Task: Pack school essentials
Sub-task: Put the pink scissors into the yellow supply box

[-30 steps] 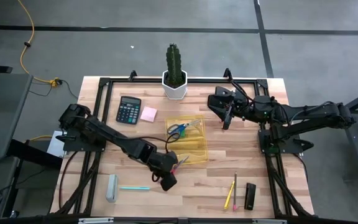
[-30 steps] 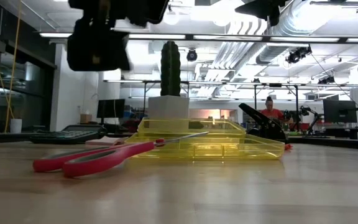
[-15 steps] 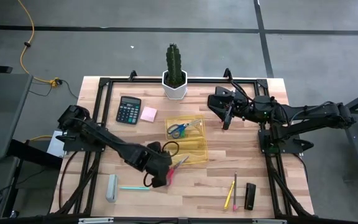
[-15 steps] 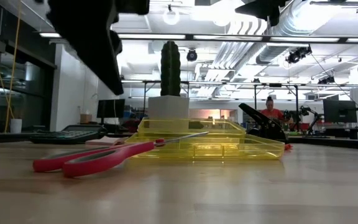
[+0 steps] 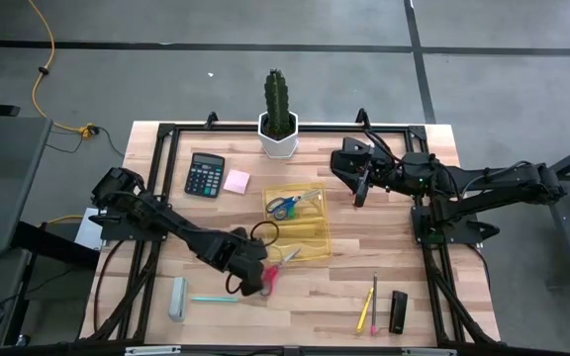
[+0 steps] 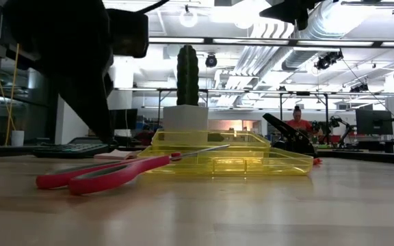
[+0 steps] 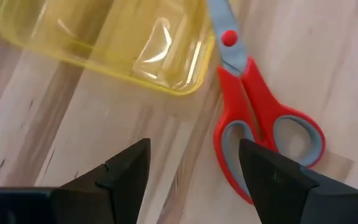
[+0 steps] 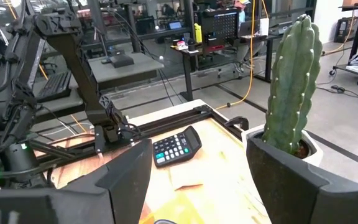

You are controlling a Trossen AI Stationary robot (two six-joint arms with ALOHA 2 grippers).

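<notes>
The red-handled scissors (image 7: 253, 106) lie on the wood just near of the yellow tray (image 5: 310, 237), their blade tip propped on the tray's rim (image 6: 211, 147). My left gripper (image 7: 194, 177) hovers open over the scissors' handle loops, pointing steeply down; in the high view it (image 5: 260, 282) shows just left of the handles. Inside the tray lie blue-handled scissors (image 5: 283, 206). A pink sticky-note pad (image 5: 236, 181), a light-blue pen (image 5: 214, 298) and two pencils (image 5: 369, 307) lie on the table. My right gripper (image 5: 360, 190) waits open and raised at the far right.
A black calculator (image 5: 205, 174) lies at the far left and a grey oblong block (image 5: 178, 299) beside the pen. A potted cactus (image 5: 277, 114) stands at the far edge. A small black object (image 5: 398, 311) lies at the near right.
My left gripper has come down toward the red scissors' handles, shifting slightly toward the table's left edge, and has rolled at the wrist. The scissors and the tray have stayed where they were.
</notes>
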